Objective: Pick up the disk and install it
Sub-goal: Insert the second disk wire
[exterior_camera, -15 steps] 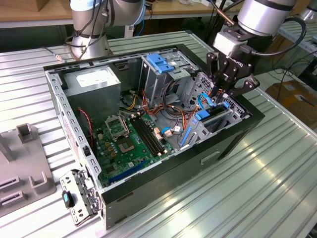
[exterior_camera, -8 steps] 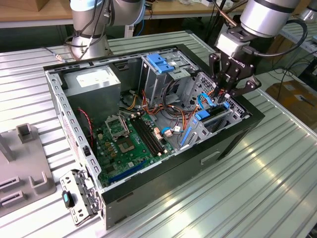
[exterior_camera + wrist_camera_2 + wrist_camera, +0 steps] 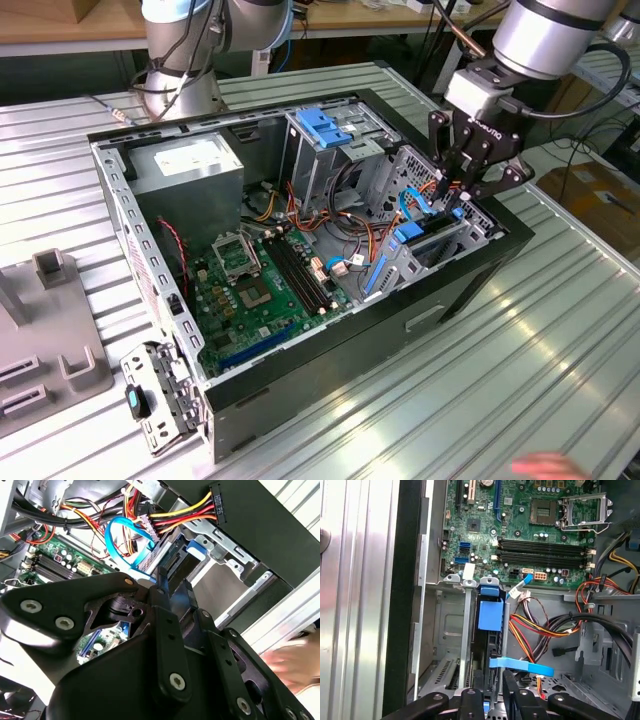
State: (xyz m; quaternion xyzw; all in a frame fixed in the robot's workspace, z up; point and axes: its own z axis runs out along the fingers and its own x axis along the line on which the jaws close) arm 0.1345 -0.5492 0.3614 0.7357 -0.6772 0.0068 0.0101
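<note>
Over the open computer case: hangs the gripper point(image 3: 468, 178), low at the drive bay on the exterior view's right; black fingers pointing down into the bay
Gripper state: closed on the disk, thin black fingertips point(image 3: 476, 692) pressed to either side of its upper edge in the first wrist view; same narrow pinch seen in the second wrist view point(image 3: 172, 587)
Disk: standing on edge inside the grey metal bay point(image 3: 454, 630), already sunk most of the way in; blue carrier rail point(image 3: 490, 615) facing up along its top; seen in the exterior view as a dark slab with blue trim point(image 3: 432, 232) just under the gripper
Flat blue cable: looping beside the disk point(image 3: 125, 537); crossing just in front of the fingers in the first wrist view point(image 3: 522, 666)
Motherboard: green, lying flat on the case floor point(image 3: 255, 290); well apart from the bay
Power supply: grey box at the far corner point(image 3: 195, 165)
Drive cage: grey with blue latch point(image 3: 325, 125), upright near the case middle
Table: ribbed metal point(image 3: 540, 340) under the case
Person: blurred hand at the table edge point(image 3: 545, 465)
</note>
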